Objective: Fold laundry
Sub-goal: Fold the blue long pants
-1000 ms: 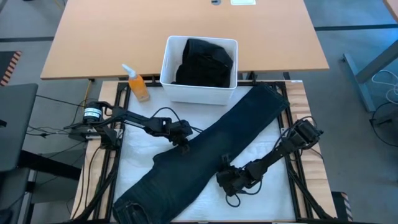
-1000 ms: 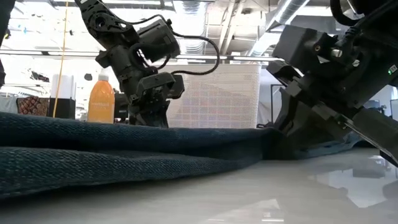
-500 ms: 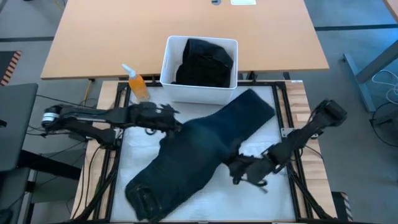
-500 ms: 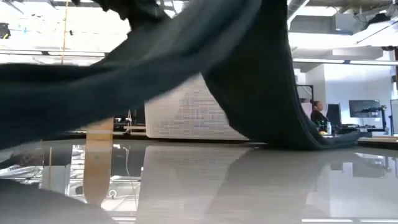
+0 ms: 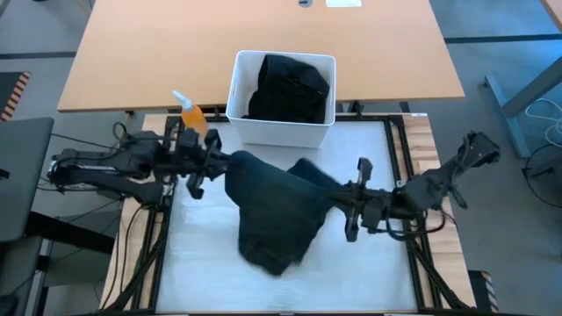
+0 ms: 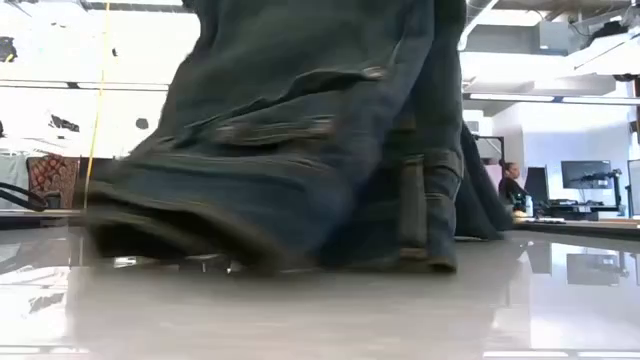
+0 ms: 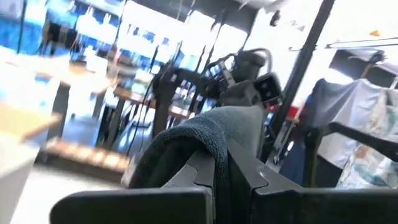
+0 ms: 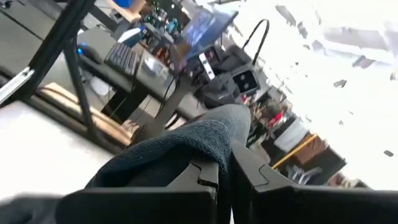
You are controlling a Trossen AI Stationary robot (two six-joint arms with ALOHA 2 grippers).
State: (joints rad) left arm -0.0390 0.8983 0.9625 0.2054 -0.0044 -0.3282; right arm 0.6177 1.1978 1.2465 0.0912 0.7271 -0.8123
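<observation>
left gripper [image 5: 213,163] clamped on a bunched edge of the dark navy trousers [image 5: 274,211], its fingers [image 7: 186,183] pressed together on a fold of denim in the left wrist view; right gripper [image 5: 344,204] likewise closed on the opposite edge, its fingers [image 8: 205,177] pinching a fold of the same cloth in the right wrist view. the two grippers face each other across the middle of the white table surface [image 5: 202,263], with the garment strung between them and hanging down in a bundle that touches the table in the low view, where waistband and seams [image 6: 300,130] fill most of the picture. compared with one second ago, when the trousers lay flat and stretched diagonally across the whole table with both grippers low on the cloth, the garment is now gathered into a compact mass at the centre; half a second ago it was partly lifted with one leg reaching toward the far right corner, and that leg has since been drawn in. the left gripper has shifted toward the far left side near the orange spray bottle [image 5: 191,112]; the right gripper has risen and moved toward the right. behind the trousers, the white plastic bin [image 5: 239,88] holds black clothing [image 5: 290,86], unchanged in place. a person [image 6: 512,185] sits in the room beyond the table in the low view
</observation>
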